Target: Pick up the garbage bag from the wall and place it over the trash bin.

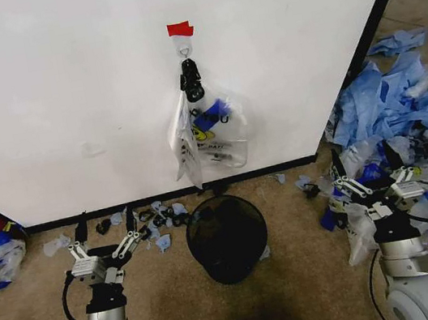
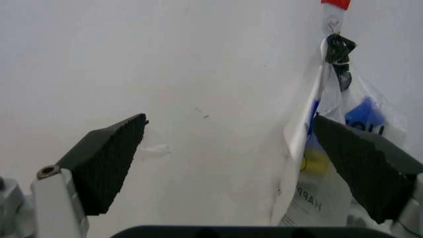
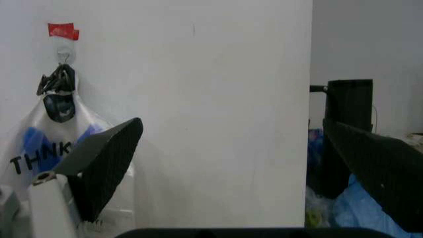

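So far nothing is picked: this reads as the approach step. The wall (image 1: 63,95) spans the far side of the floor, its right edge running down to a corner at the black base strip (image 1: 162,196). Right of that edge the heaped blue and clear bags (image 1: 402,108) crowd the floor, so that side offers little room. Centre floor, the trash bin (image 1: 227,236) stands just in front of the base strip, its mouth uncovered. The garbage bag (image 1: 210,136) hangs on the wall directly above the bin, from the small hook (image 1: 184,47) under the red tape piece (image 1: 180,28). My left gripper (image 1: 106,240) is raised at the bin's left, fingers spread, holding nothing; open floor lies between it and the bin. My right gripper (image 1: 371,181) is raised at the right, also spread and empty. Judgement: the next move calls for raising one arm to the bag's handles and lifting them up off the hook, not pulling straight out.
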You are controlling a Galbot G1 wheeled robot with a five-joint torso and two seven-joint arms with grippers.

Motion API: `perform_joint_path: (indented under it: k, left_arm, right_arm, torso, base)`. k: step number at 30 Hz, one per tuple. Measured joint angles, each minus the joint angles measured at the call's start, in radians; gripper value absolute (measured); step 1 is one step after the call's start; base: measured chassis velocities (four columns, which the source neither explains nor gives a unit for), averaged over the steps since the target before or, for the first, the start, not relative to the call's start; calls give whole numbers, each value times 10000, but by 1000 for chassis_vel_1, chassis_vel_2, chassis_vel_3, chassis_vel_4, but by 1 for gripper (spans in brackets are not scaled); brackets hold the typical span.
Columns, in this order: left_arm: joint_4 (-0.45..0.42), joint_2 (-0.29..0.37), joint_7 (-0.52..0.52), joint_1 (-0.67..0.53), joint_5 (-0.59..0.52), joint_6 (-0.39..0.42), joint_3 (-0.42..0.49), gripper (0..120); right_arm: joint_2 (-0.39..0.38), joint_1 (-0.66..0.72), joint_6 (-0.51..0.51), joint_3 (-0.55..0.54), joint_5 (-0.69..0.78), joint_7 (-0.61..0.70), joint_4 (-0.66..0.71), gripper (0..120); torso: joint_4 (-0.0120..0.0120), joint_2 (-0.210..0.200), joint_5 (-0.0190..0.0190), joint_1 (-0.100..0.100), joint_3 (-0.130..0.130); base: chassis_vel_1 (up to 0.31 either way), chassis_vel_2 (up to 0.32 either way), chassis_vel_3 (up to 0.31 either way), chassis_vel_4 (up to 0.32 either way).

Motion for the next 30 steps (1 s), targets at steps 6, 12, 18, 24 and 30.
perform_joint_path:
  k: [6, 12, 18, 24, 30]
  left_arm:
    - [123, -32, 36, -76, 24, 6, 56, 99]
    - [233, -58, 40, -136, 86, 52, 60, 98]
    - [349, -140, 46, -137, 227, 105, 63, 99]
    - [414, -270, 50, -166, 316, 158, 48, 98]
    - [515, -450, 52, -198, 436, 212, 27, 99]
  right_arm:
    - [-94, 17, -24, -187, 381, 17, -69, 100]
    - [-237, 249, -93, -414, 1084, -25, -203, 100]
    - [-465, 721, -229, -856, 2009, -34, -421, 100]
    - [-807, 1460, -718, -1809, 3787, 46, -457, 100]
    - [-1226, 3044, -1070, -3225, 5926, 66, -627, 100]
  torso:
    - [0, 0, 0, 0, 0]
    - [-1, 0, 0, 0, 0]
    - [1, 0, 0, 0, 0]
    - [-2, 0, 0, 0, 0]
    - [4, -3, -1, 0, 0]
  base:
    - [0, 0, 0, 0]
    - [0, 0, 0, 0]
    - [0, 0, 0, 0]
    - [0, 0, 0, 0]
    - [0, 0, 0, 0]
